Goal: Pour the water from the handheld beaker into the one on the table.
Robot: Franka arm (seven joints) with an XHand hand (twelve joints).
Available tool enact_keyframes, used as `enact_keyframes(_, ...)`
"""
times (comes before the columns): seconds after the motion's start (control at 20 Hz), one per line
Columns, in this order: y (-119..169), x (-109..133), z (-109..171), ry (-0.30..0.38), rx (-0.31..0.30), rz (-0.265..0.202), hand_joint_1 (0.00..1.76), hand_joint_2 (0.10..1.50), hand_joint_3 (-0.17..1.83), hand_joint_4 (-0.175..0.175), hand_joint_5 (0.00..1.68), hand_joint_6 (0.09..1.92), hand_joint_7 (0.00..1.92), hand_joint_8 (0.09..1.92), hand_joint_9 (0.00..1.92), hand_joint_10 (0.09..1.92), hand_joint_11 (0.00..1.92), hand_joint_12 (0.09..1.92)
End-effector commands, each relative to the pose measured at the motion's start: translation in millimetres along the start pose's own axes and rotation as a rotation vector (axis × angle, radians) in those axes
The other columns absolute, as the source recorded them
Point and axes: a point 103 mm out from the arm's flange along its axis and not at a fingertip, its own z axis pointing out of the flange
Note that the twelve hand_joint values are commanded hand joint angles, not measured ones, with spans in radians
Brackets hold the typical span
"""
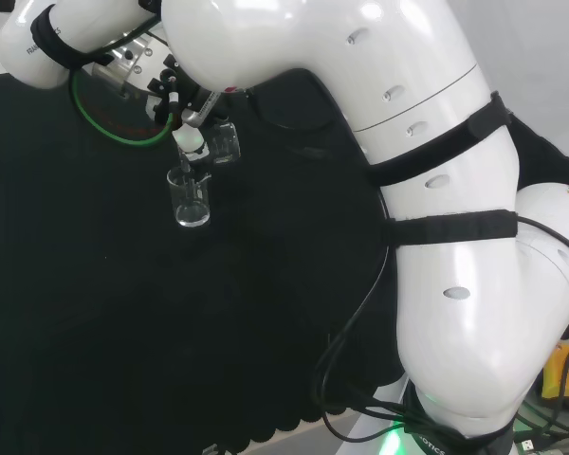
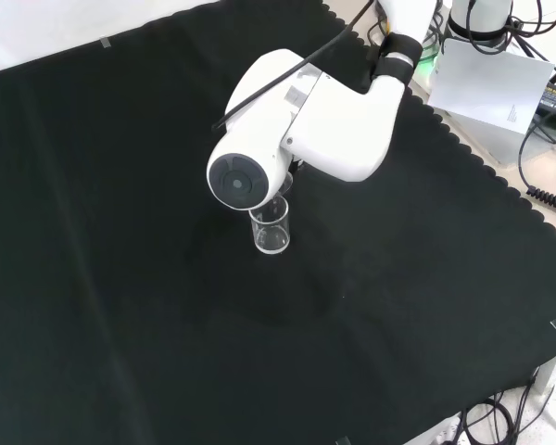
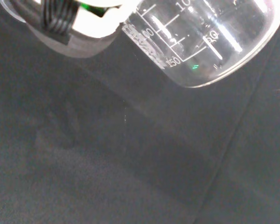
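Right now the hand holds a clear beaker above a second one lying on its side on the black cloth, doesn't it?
Not quite: the second beaker stands upright on the black cloth, as the head view shows. The hand does hold a clear beaker above it.

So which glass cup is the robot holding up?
The tilted beaker at the hand, off the black cloth. The other beaker stands upright on the cloth, just below it in the head view.

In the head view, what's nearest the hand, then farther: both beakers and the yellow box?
1. Held beaker, in the hand.
2. Beaker on the cloth, just below it.
3. Yellow box, far at the lower right.
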Motion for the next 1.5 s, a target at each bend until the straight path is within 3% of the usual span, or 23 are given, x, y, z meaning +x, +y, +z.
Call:
enact_keyframes(0.05, -0.1, -0.1, -0.4, -0.006, 0.004, 0.006, 1.28, 1.11, -0.17, -0.112, 1.05, 0.85, 1.26, 0.76, 1.36, 0.99, 1.11, 0.83)
enact_keyframes(0.55, -2.6, 3.3, -6.4, -0.012, 0.017, 0.009, 1.28, 1.11, -0.17, -0.113, 1.05, 0.85, 1.26, 0.76, 1.36, 0.99, 1.11, 0.82)
enact_keyframes(1.5, -0.3, -7.9, 4.7, 0.039, -0.03, -0.011, 1.28, 1.11, -0.17, -0.113, 1.05, 0.85, 1.26, 0.75, 1.36, 0.99, 1.12, 0.82)
